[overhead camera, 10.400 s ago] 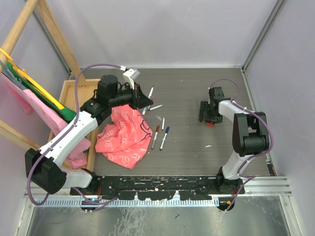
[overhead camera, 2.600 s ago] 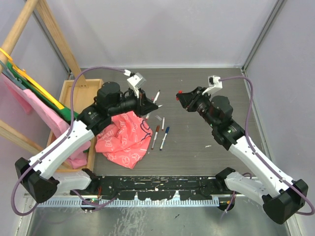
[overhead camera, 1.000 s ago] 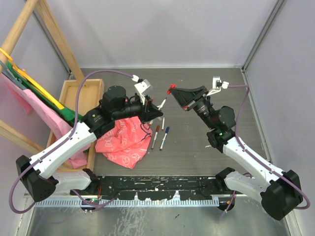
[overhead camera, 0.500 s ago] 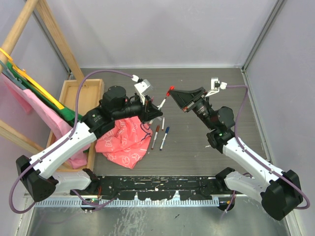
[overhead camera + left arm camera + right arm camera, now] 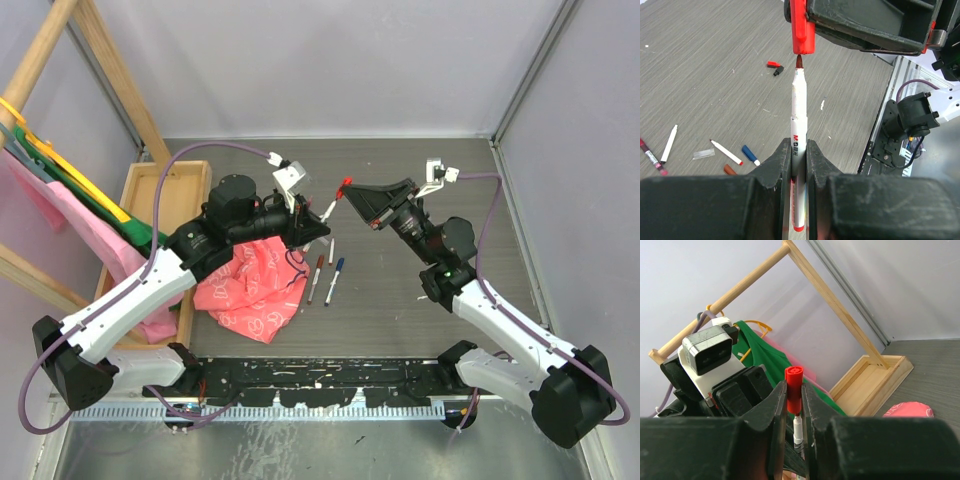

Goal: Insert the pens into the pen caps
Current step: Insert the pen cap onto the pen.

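Note:
My left gripper (image 5: 798,145) is shut on a white-barrelled pen (image 5: 798,115) with a red tip, held above the table and pointing away from me. My right gripper (image 5: 794,390) is shut on a red pen cap (image 5: 793,382), open end facing the pen. In the left wrist view the pen's tip sits right at the mouth of the cap (image 5: 803,30), in line with it. From above, pen (image 5: 330,203) and cap (image 5: 346,184) meet in mid-air over the middle of the table, between the left gripper (image 5: 322,215) and the right gripper (image 5: 352,190).
Loose pens (image 5: 317,278) lie on the table beside a crumpled pink cloth (image 5: 255,280). A small red cap (image 5: 772,64) and a black one (image 5: 777,71) lie further off. A wooden tray (image 5: 160,200) and a rack with hanging cloths stand at the left.
The right gripper has brought the red cap up from the table right to the pen's tip. The left arm with the pen has moved a little to the right and front.

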You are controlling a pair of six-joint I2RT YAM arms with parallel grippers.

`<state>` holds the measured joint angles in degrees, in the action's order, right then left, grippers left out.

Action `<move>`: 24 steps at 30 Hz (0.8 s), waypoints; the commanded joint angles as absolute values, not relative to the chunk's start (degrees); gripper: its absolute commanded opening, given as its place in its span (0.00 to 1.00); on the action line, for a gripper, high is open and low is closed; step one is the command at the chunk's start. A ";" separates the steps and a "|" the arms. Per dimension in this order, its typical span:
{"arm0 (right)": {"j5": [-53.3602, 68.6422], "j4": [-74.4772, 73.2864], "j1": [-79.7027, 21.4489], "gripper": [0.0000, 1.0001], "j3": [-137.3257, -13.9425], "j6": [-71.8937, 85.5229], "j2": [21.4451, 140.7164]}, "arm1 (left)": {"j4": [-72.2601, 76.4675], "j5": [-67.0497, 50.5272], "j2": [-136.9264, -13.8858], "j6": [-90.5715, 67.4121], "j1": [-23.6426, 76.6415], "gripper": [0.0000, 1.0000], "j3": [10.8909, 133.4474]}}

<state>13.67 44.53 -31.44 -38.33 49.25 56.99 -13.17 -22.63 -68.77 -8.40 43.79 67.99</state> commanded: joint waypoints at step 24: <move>13.79 43.91 -33.40 0.00 -37.35 45.09 55.91 | -11.52 -21.98 -67.55 -7.58 43.91 0.00 67.94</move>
<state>13.72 43.16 -32.80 -37.45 46.46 56.99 -14.44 -22.24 -68.75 -8.23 43.79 67.57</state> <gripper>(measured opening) 0.210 0.119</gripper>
